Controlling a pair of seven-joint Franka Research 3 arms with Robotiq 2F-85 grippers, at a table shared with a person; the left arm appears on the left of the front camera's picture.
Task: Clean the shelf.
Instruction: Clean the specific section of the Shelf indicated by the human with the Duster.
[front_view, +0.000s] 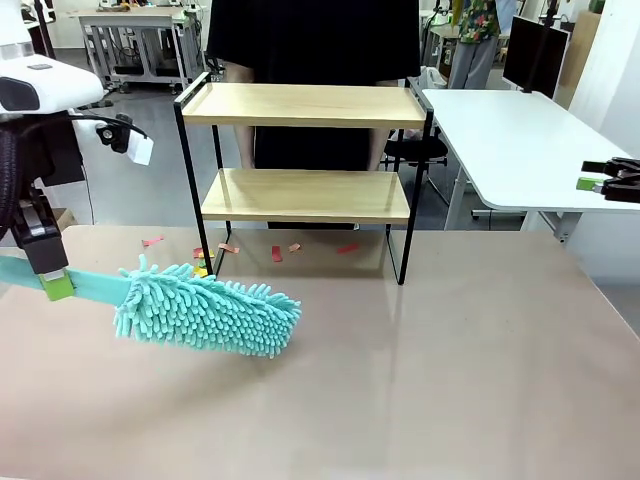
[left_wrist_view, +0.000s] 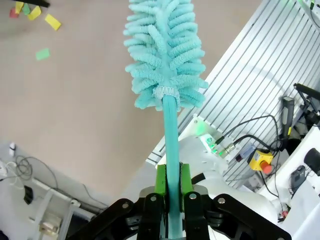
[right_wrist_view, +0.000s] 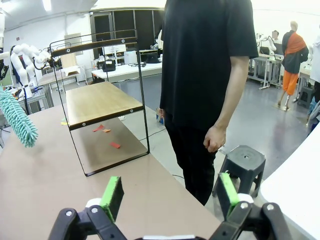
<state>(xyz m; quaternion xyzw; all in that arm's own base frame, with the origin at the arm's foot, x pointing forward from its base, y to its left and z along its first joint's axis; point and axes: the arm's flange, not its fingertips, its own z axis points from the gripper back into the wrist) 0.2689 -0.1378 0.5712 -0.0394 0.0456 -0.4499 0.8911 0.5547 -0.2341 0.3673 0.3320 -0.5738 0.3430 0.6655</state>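
Observation:
The shelf (front_view: 305, 105) stands at the table's far middle: two light wooden boards in a thin black frame, seen side-on as the shelf (right_wrist_view: 100, 102) in the right wrist view. My left gripper (front_view: 57, 285) is shut on the flat teal handle of a fluffy teal duster (front_view: 205, 310), whose head is held well above the table, in front and left of the shelf. In the left wrist view, the gripper (left_wrist_view: 172, 187) pinches the handle, with the duster head (left_wrist_view: 162, 55) stretching away. My right gripper (right_wrist_view: 170, 195) is open and holds nothing; it hangs at the far right as the gripper (front_view: 600, 182).
Red and yellow paper scraps (front_view: 275, 250) lie on the brown table under the shelf. A person in black (right_wrist_view: 210, 75) stands behind the shelf. A white table (front_view: 520, 140) is at the right, with a black stool (right_wrist_view: 245, 160) near it.

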